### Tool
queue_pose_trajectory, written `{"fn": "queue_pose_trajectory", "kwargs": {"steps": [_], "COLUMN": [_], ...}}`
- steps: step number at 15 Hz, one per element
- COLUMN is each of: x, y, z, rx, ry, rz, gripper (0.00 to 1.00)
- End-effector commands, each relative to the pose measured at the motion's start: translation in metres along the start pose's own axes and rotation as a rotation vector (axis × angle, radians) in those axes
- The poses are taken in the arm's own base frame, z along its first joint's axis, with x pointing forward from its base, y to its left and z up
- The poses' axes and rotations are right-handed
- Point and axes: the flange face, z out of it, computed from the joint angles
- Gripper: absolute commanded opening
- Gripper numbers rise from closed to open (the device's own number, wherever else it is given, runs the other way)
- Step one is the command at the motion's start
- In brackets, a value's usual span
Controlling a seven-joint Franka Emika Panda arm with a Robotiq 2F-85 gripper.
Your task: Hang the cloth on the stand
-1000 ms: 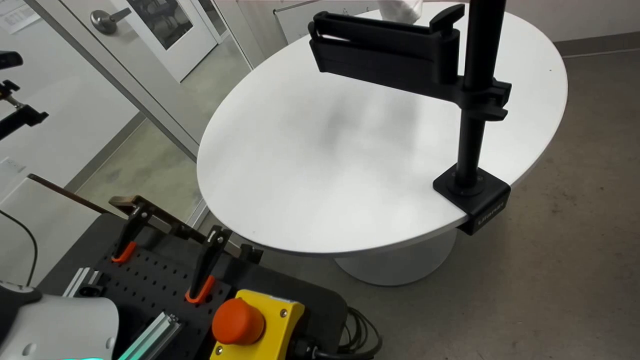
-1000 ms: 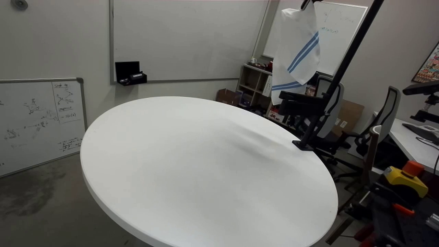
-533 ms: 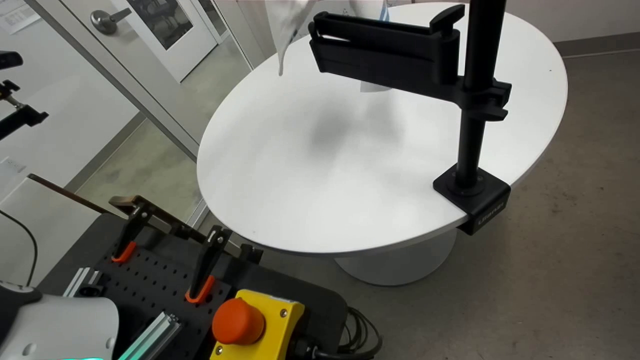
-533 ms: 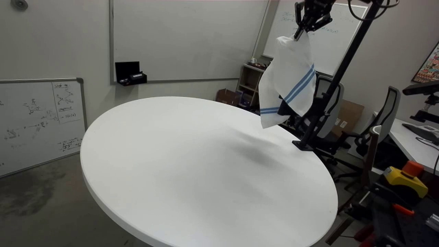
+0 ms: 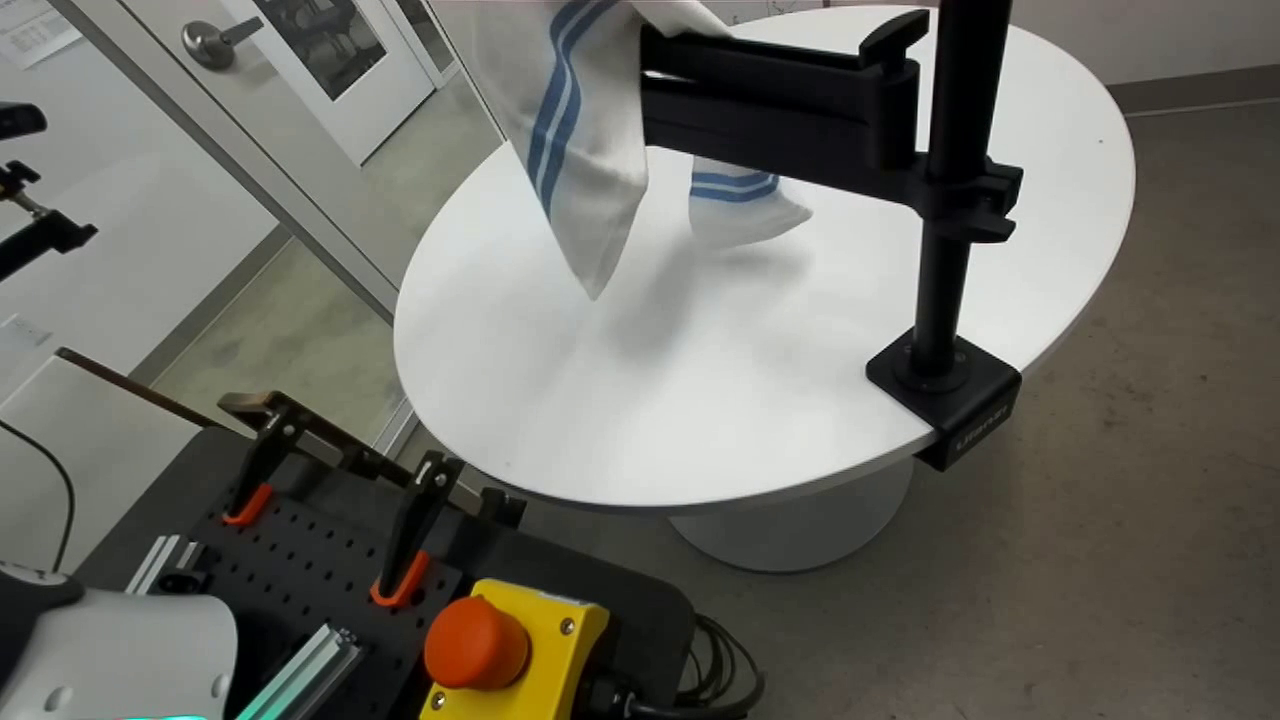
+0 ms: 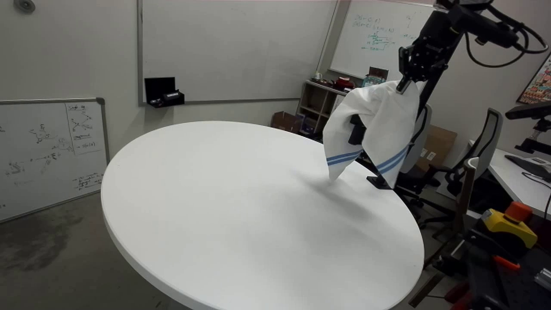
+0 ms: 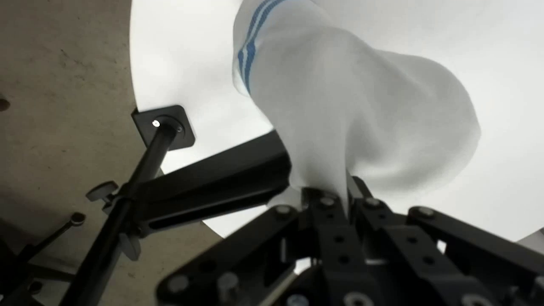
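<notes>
The claw, in an exterior view, is pinched closed on the upper part of the cloth, jaws together with only fabric between them, above the far right of the counter. The cloth arches over the bar, whose tip shows between two hanging ends, left and right. Each end carries blue stripes near its bottom.

In an exterior view, the stand rises from its base at the near right edge of the counter, with the bar reaching left. The cloth hides the bar's left tip: a striped end hangs on the near side, and another shows below the bar on the far side. Near left, a red button sits on a yellow box.

In the wrist view, the claw grips a bunched part of the cloth, right of the bar. The rest of the fabric spreads toward the far side, stripes to the left. The bar runs from the left under the cloth; whether it bears the cloth's weight cannot be told.
</notes>
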Motion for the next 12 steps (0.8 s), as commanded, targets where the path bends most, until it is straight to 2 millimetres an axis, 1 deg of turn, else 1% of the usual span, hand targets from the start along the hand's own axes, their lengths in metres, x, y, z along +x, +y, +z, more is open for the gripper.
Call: {"fn": "queue_pose_trajectory", "kwargs": {"steps": [1, 2, 3, 4, 7, 12], "x": [-0.033, -0.037, -0.043, -0.048, -0.063, -0.078], "y": [0.046, 0.057, 0.066, 0.074, 0.089, 0.096], "z": [-0.012, -0.012, -0.01, -0.008, -0.007, -0.01], "rx": [0.03, 0.029, 0.02, 0.013, 0.001, 0.001], "ry": [-0.025, -0.036, -0.056, -0.071, -0.107, -0.134], "rz": [0.003, 0.011, 0.02, 0.027, 0.031, 0.028], "gripper": [0.01, 0.01, 0.3, 0.31, 0.51, 0.88]}}
